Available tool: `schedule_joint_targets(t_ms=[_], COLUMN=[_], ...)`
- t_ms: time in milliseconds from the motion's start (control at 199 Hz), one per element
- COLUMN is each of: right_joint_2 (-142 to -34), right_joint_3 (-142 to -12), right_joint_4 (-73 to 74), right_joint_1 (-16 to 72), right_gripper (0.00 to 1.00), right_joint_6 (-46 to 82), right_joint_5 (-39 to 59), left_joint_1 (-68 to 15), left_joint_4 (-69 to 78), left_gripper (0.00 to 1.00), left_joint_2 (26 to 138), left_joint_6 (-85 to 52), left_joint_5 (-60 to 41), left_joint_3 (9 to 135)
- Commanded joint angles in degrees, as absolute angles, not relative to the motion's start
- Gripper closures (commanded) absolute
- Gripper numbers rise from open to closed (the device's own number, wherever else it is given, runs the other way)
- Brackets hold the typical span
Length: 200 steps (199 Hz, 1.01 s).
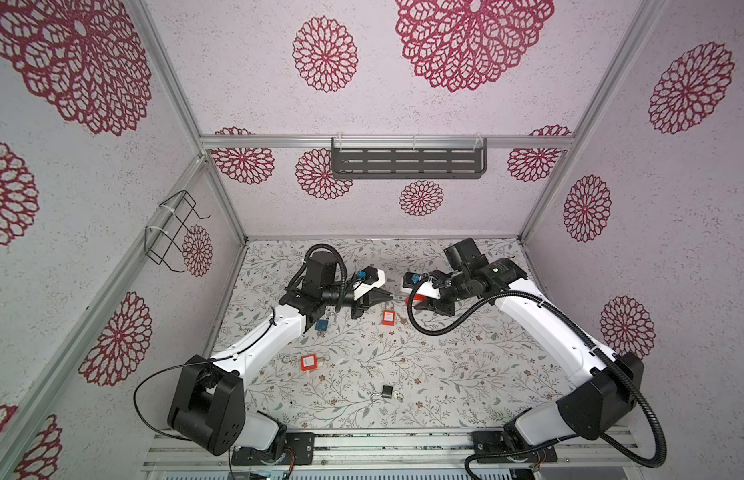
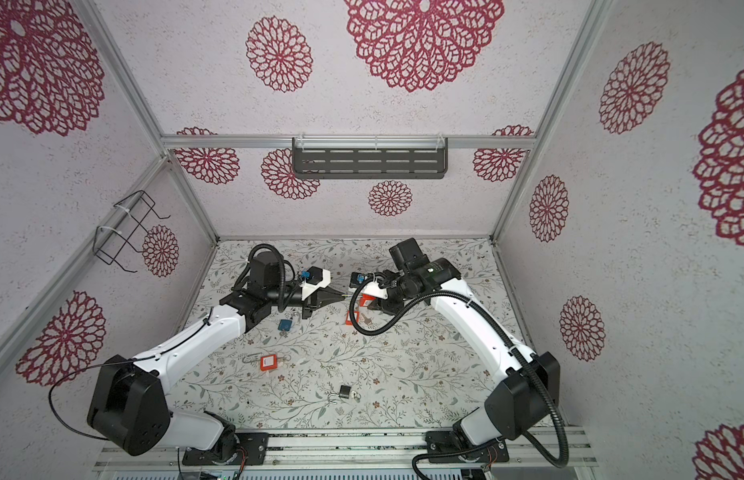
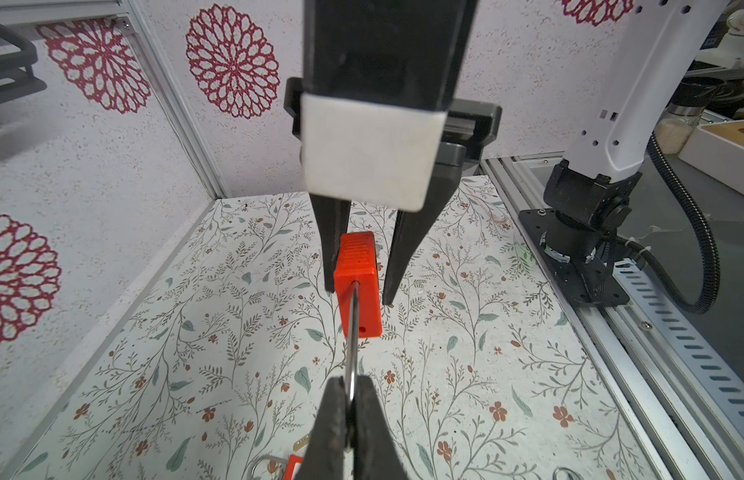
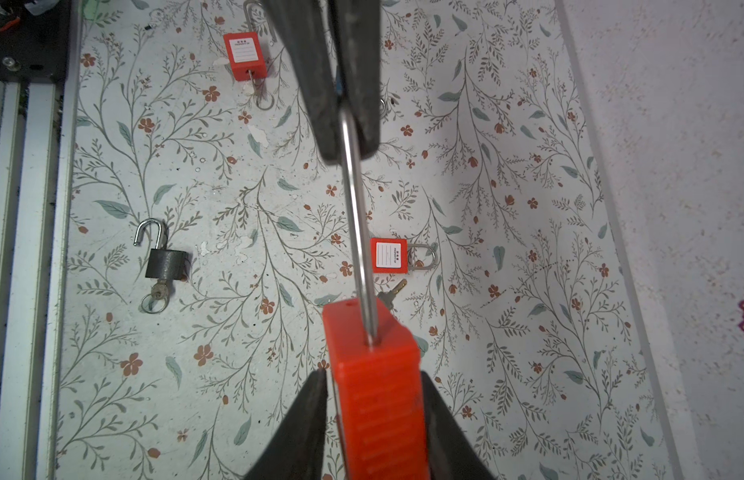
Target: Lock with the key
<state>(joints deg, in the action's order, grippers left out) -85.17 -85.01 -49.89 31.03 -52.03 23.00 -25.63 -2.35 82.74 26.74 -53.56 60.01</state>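
A red padlock (image 3: 357, 286) hangs in the air above the floral tabletop, between the two arms. My left gripper (image 3: 350, 399) is shut on the end of its long steel shackle (image 4: 357, 216), also seen in a top view (image 1: 390, 294). My right gripper (image 4: 374, 376) has its two fingers close on either side of the padlock's red body (image 4: 378, 395). One finger touches it and a thin gap shows at the other. The body's keyhole end is hidden between those fingers. A loose key (image 4: 393, 293) lies on the table below the held padlock.
Lying on the table are a red padlock with a shut shackle (image 4: 389, 255), another red padlock (image 4: 244, 56), a black padlock (image 4: 165, 264) with an open shackle and a key in it, and a blue padlock (image 1: 321, 325). An aluminium rail (image 3: 636, 316) borders the front.
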Motion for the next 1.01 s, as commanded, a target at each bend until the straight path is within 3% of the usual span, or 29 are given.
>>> schedule_joint_targets(t_ms=[0, 191, 1001], right_joint_2=[-85.2, -85.1, -84.5], right_joint_3=[-86.8, -86.6, -86.5], right_joint_4=[-51.1, -51.1, -48.1], right_joint_1=[30.9, 30.9, 30.8], right_gripper=[0.69, 0.78, 0.86], right_joint_6=[-53.8, -55.2, -55.0], right_joint_5=[25.4, 25.6, 32.2], left_joint_1=[-26.1, -26.2, -28.9], left_joint_4=[-0.5, -0.6, -0.2], left_gripper=[1.00, 1.00, 1.00], left_joint_2=[81.3, 81.6, 82.4], left_joint_6=[27.2, 27.0, 29.6], left_joint_5=[-55.2, -55.5, -53.2], left_joint_3=[59.9, 60.2, 60.4])
